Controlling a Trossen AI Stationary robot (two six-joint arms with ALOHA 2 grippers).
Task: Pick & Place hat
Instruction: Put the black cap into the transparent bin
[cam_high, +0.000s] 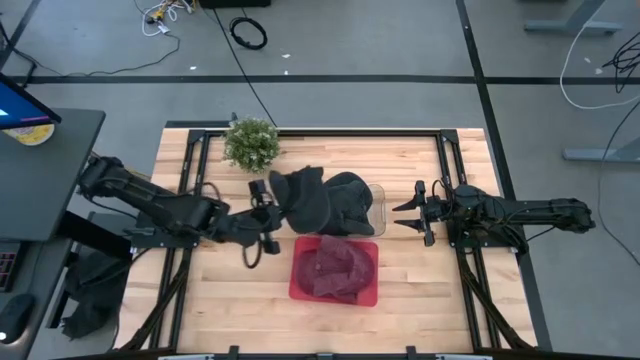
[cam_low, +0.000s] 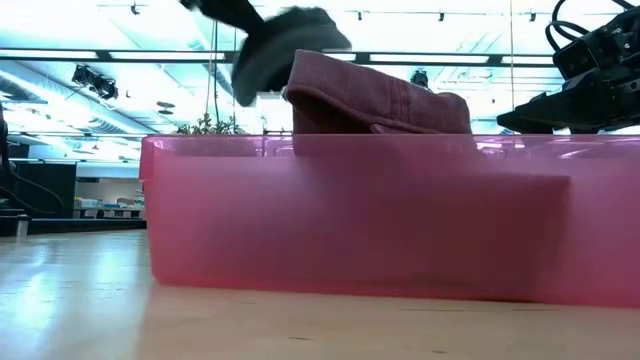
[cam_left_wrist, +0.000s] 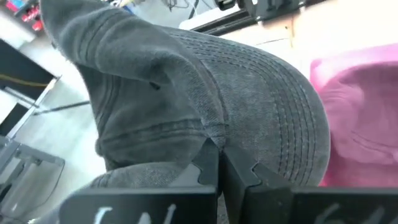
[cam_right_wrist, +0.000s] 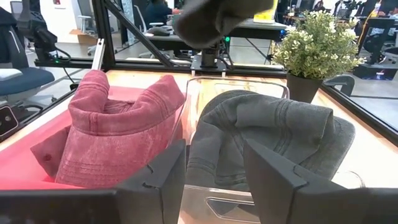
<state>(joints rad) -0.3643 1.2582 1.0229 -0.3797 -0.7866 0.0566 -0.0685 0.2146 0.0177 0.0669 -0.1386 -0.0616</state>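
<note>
My left gripper (cam_high: 272, 213) is shut on a dark grey hat (cam_high: 300, 197) and holds it in the air above the table's middle. The low view shows this hat (cam_low: 285, 45) high above the red bin. A second grey hat (cam_right_wrist: 267, 134) lies in a clear bin (cam_high: 378, 196). A red hat (cam_high: 335, 268) sits in the red bin (cam_high: 296, 290), and its crown (cam_low: 380, 95) rises above the rim. My right gripper (cam_high: 402, 216) is open and level. It is right of the clear bin, points at it, and touches nothing. My left gripper (cam_left_wrist: 217, 155) pinches the grey hat between its two fingers where the stitched brim meets the crown (cam_left_wrist: 214, 134). The fingers come slanting down from the table's left side. The hat is lifted clear, and its crown (cam_left_wrist: 137, 74) bulges beyond the fingertips.
A small potted plant (cam_high: 251, 143) stands near the far edge, left of the bins. The red bin sits just in front of the clear bin. Bare wood lies to the left and right of the red bin. Black frame rails run along the table's sides.
</note>
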